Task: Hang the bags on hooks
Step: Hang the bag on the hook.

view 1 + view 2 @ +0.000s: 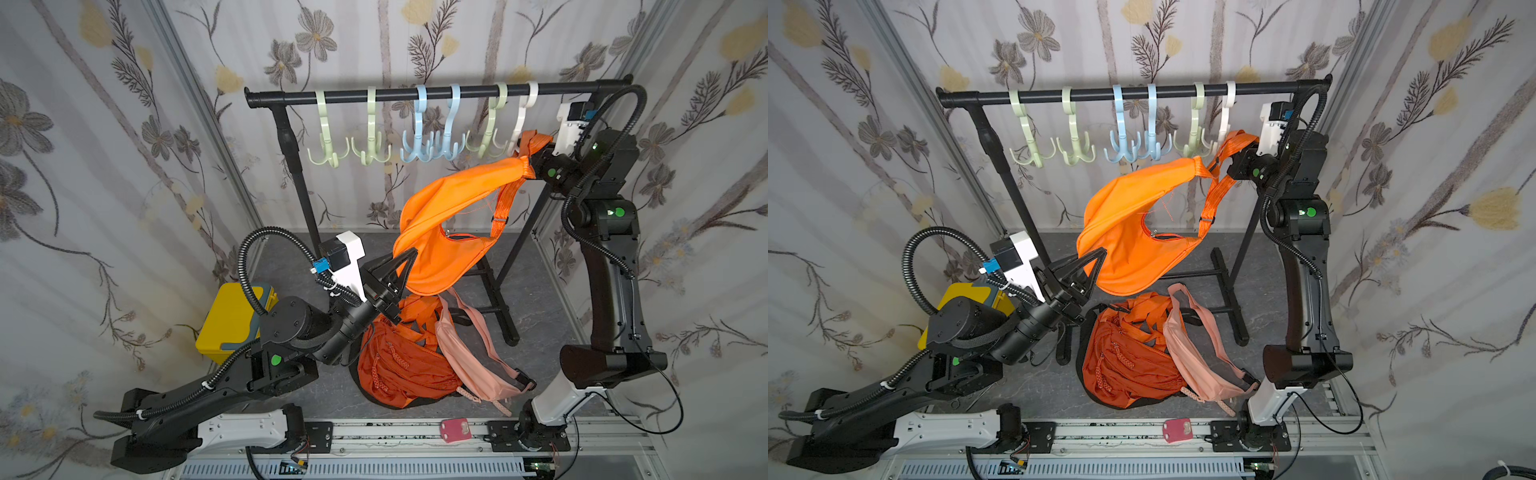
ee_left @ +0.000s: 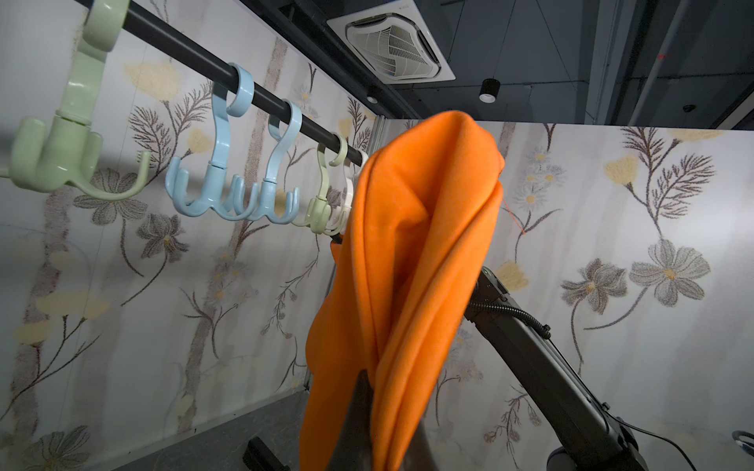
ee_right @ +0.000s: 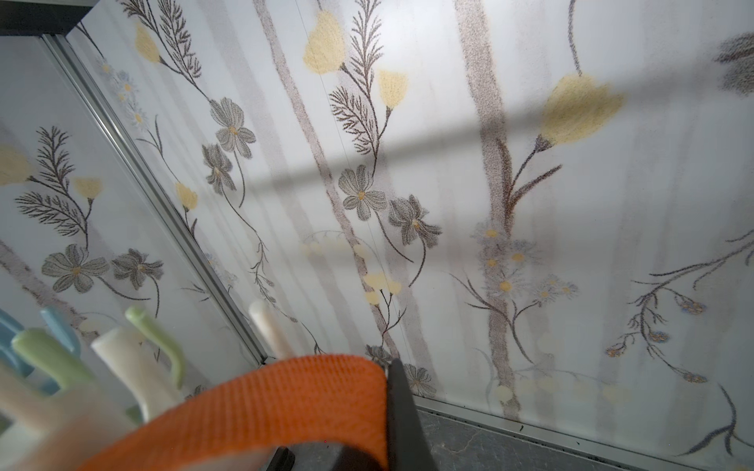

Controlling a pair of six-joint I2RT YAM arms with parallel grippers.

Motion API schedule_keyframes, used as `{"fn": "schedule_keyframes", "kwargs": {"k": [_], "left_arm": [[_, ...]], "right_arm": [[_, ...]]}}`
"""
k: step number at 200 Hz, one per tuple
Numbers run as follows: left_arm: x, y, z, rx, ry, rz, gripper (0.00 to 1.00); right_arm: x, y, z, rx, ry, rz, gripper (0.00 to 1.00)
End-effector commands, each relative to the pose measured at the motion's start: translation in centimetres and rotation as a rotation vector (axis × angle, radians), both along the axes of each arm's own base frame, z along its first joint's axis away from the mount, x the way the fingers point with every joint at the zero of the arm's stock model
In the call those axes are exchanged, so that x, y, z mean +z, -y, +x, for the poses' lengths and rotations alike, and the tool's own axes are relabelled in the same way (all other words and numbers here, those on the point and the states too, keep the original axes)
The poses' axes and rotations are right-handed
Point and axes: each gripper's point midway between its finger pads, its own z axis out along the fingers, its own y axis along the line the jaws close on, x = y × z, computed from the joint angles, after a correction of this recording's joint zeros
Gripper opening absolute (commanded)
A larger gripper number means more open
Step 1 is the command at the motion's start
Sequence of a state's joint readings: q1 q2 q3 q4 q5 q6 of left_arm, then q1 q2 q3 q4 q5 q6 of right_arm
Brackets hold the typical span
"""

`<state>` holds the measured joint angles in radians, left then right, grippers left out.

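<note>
While the orange bag (image 1: pixel 449 232) hangs in the air in front of the black rail (image 1: pixel 415 94), both arms grip it. The right end effector (image 1: pixel 532 158) is clamped on the orange strap (image 1: pixel 536 139) up high, and the left end effector (image 1: pixel 409 257) is pinched shut on the lower edge of the bag body, well below. The bag sags between the two, off the desk (image 1: pixel 291 390). The strap loop sits just beside the white hook (image 1: pixel 519 124), the last one at the right end of the rail. The right wrist view shows the strap (image 3: pixel 265 403) close to the white prongs (image 3: pixel 130 367), blurred, so I cannot tell if it is touching or over a prong. Green hooks (image 1: pixel 326 137) and blue hooks (image 1: pixel 419 133) on the same rail are bare. On the desk under the bag lie a rust-orange backpack (image 1: pixel 399 365) and a pink bag (image 1: pixel 478 353), touching each other. A yellow box (image 1: pixel 228 320) sits behind the left arm.
</note>
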<state>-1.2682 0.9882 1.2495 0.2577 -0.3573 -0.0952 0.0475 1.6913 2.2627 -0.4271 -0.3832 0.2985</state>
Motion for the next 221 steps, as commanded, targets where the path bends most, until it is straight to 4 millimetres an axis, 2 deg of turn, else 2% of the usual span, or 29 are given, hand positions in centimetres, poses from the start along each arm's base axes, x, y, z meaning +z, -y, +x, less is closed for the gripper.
{"fn": "schedule_keyframes", "kwargs": {"k": [1, 31, 91, 148, 183, 221], "left_arm": [[1.1, -1.1, 0.1, 0.019, -0.002, -0.076, 0.00], [0.8, -1.3, 0.3, 0.033, -0.012, -0.072, 0.00], [0.4, -1.1, 0.8, 0.054, -0.027, -0.045, 0.00], [-1.0, -0.7, 1.3, 0.073, -0.059, -0.018, 0.00], [-1.2, -0.9, 1.5, 0.086, -0.070, -0.018, 0.00], [-1.0, -1.5, 1.6, 0.104, -0.081, -0.032, 0.00]], "right_arm": [[2.7, 0.5, -1.0, -0.056, 0.084, 0.023, 0.00], [3.0, 0.4, -0.5, -0.055, 0.101, 0.044, 0.00], [-0.3, -2.5, 2.5, 0.045, 0.036, 0.032, 0.00], [-2.1, -4.5, 2.8, 0.120, 0.000, -0.010, 0.00], [-1.4, -5.4, 1.6, 0.146, 0.015, -0.015, 0.00], [0.7, -3.9, 1.4, 0.058, 0.069, 0.027, 0.00]]}}
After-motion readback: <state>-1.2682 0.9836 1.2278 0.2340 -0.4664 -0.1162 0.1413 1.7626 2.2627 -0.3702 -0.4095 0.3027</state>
